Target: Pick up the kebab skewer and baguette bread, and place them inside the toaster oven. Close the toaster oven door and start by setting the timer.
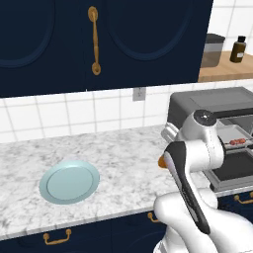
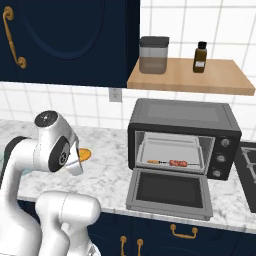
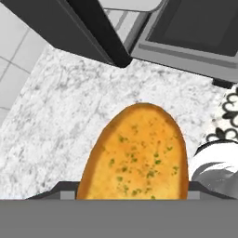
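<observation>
The golden baguette bread [image 3: 139, 153] sits lengthwise between my gripper's [image 3: 128, 191] fingers, held above the marble counter; my gripper is shut on it. Its orange end pokes out beside the arm [image 1: 160, 161] and beside the hand [image 2: 85, 155]. The kebab skewer [image 2: 170, 162] lies on the rack inside the dark grey toaster oven [image 2: 182, 117], and its red chunks also show past my arm [image 1: 237, 142]. The toaster oven door [image 2: 170, 190] hangs open, flat over the counter's front. The oven's corner and door edge [image 3: 186, 44] are just ahead of the bread.
An empty light blue plate [image 1: 69, 181] rests on the counter at the left. A wooden shelf [image 2: 190, 77] above the oven carries a jar [image 2: 153, 55] and a brown bottle [image 2: 200, 57]. Dark blue cupboards [image 1: 99, 39] hang overhead. A stove [image 2: 248, 160] borders the oven's right side.
</observation>
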Tool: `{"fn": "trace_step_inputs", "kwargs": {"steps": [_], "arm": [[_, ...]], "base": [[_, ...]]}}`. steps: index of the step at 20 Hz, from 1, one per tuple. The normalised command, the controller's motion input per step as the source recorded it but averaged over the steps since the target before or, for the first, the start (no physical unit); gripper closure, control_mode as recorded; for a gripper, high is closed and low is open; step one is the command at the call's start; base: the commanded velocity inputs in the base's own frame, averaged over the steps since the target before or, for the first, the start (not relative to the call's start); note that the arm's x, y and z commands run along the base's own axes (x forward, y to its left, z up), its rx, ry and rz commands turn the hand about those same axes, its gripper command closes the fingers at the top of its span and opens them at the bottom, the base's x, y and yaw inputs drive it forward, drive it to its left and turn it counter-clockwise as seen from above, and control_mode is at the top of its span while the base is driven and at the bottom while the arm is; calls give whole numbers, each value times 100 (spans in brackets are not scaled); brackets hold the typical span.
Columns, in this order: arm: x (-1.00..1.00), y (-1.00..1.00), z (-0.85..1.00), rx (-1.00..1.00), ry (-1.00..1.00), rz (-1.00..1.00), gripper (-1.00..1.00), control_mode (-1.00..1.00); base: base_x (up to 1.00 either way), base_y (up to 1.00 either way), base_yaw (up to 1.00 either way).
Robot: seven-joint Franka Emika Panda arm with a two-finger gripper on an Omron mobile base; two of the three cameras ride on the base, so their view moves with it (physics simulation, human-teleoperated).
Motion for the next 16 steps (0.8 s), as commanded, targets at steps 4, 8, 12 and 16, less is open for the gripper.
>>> {"fn": "trace_step_inputs", "kwargs": {"steps": [4, 8, 12, 16], "arm": [[-38, -100, 62, 12, -11, -19, 100, -100], [-42, -100, 44, 8, -2, -18, 100, -100], [-4, -100, 3, 5, -7, -7, 100, -100], [50, -98, 0, 9, -13, 0, 100, -100]], "base": [[0, 0, 0], [0, 0, 0], [0, 0, 0], [0, 0, 0]]}}
